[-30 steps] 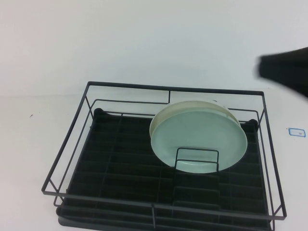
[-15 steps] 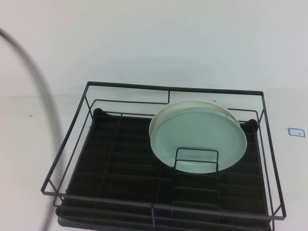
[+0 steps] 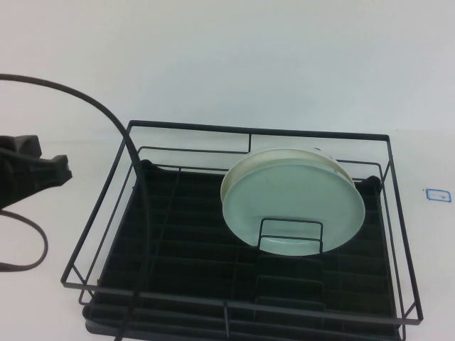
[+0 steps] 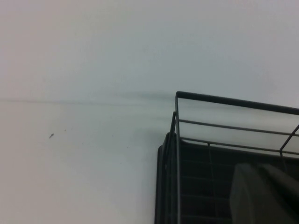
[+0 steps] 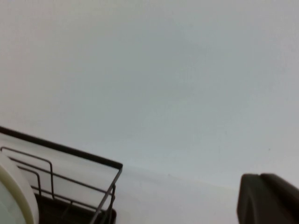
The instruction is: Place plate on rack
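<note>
The pale mint-green plate (image 3: pixel 291 202) stands on edge in the right half of the black wire rack (image 3: pixel 256 132), leaning back, with the small wire loop divider (image 3: pixel 290 234) in front of it. My left gripper (image 3: pixel 65 170) is at the table's left, just outside the rack's left side, shut and empty; its wrist view shows its fingers (image 4: pixel 264 193) over the rack's corner (image 4: pixel 224 99). My right gripper (image 5: pixel 264 198) shows only in its wrist view, shut and empty, beyond the rack's far corner (image 5: pixel 70 150) and clear of the plate.
A cream plate's rim (image 3: pixel 284 152) shows right behind the mint plate; a pale plate edge (image 5: pixel 14 198) shows in the right wrist view. The left arm's cable (image 3: pixel 106 114) arcs over the rack's left side. A small blue-outlined mark (image 3: pixel 439 194) lies at the right.
The dark right arm has left the high view at the upper right. My left arm and its cable have come in from the left. The plates have not moved.
</note>
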Action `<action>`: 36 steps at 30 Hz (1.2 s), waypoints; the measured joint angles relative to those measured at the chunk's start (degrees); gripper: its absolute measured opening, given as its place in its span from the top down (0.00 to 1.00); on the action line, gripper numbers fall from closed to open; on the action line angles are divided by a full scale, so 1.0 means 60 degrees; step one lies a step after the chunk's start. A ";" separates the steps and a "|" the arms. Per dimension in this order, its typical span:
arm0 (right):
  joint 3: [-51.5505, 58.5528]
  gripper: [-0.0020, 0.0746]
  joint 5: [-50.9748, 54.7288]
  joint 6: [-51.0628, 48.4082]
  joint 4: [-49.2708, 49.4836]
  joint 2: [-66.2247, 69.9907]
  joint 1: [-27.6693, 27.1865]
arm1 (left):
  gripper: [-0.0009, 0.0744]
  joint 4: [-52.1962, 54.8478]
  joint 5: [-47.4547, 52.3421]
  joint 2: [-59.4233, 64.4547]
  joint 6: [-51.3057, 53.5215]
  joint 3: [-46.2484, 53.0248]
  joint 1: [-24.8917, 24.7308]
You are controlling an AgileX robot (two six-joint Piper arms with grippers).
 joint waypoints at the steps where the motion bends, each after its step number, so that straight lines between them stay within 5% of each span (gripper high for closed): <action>1: 0.0042 0.98 -0.0003 0.0021 0.0021 0.0000 0.0000 | 0.99 0.0000 0.0000 0.0037 0.0000 0.0000 0.0000; 12: 0.0566 0.98 -0.0002 0.0054 0.0137 0.0000 0.0000 | 0.99 0.0022 0.0220 0.0394 0.0000 0.0024 0.0018; 18: 0.0603 0.98 0.0104 0.0088 0.0137 0.0000 0.0000 | 0.99 -0.2353 0.0222 -0.1669 -0.0390 0.0281 0.1742; 27: 0.0603 0.98 0.0291 0.0110 0.0137 0.0000 0.0000 | 0.99 -0.2987 -0.5610 -0.4866 0.1759 0.4788 0.3488; 33: 0.0603 0.98 0.0411 0.0125 0.0137 0.0000 0.0000 | 0.99 -0.4348 -0.5856 -0.7049 0.2549 0.7614 0.4221; 36: 0.0603 0.98 0.0427 0.0125 0.0137 0.0000 0.0000 | 0.99 -0.4721 -0.4196 -0.8058 0.2622 0.7638 0.4553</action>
